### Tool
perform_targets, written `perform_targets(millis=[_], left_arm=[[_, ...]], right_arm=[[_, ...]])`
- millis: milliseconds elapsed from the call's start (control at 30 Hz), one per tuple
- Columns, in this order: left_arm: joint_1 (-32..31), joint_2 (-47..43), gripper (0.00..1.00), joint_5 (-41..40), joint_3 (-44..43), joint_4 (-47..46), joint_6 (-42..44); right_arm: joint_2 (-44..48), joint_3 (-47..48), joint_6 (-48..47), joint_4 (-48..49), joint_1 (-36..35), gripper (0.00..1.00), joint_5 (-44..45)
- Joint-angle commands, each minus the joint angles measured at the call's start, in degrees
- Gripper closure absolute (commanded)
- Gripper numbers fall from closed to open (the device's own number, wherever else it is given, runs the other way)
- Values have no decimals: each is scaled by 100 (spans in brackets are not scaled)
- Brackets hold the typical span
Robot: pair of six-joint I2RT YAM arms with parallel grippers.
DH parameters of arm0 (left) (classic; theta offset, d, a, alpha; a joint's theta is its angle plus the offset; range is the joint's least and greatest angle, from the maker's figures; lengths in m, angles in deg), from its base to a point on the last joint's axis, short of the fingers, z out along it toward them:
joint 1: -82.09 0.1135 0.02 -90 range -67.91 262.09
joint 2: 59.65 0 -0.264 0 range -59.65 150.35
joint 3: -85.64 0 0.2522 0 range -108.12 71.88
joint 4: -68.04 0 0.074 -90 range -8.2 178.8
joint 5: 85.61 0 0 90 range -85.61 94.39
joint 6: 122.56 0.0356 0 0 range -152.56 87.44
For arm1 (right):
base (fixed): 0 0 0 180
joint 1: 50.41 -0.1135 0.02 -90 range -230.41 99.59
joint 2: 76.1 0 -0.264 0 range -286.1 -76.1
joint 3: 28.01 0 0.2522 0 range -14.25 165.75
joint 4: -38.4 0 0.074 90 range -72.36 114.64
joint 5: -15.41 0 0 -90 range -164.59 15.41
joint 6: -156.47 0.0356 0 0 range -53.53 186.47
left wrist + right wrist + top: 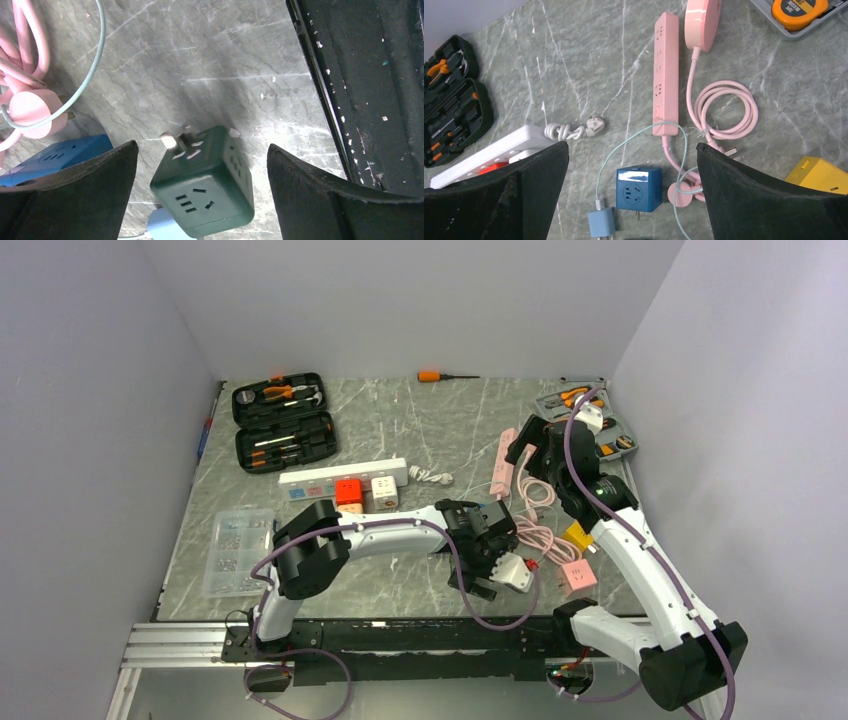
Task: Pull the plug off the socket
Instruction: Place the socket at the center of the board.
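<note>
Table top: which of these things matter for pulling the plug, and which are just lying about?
Likely in the job:
dark green cube socket; white power strip with the cube plugs.

Lying about:
light blue plug block; pink power strip; yellow cube socket; black tool case; orange-handled screwdriver.

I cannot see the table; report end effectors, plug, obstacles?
Left end effector open, astride the dark green plastic cube socket, its prongs free. Right end effector open, above the pink power strip. Light blue charger close by.
</note>
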Motion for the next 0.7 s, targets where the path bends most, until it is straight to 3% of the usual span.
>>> perform_targets(millis=[0,233,333,467,667], left_arm=[[63,-342,1,102,-260,221,35],[938,-745,1,733,-1661,1957,-393],[1511,-1197,0,927,-1841,2415,-626],[2480,-2340,1,756,-790,2005,-779],[4355,-3590,1,648,745,1252,-624]], right_arm=[[6,92,-120,26,21,0,-50],[16,149,-216,46,16,0,-174],[-111,235,-256,38,-43,0,-322],[-346,445,-294,-13,-455,0,-148],[-1111,1096,-281,-295,-1652,0,597]])
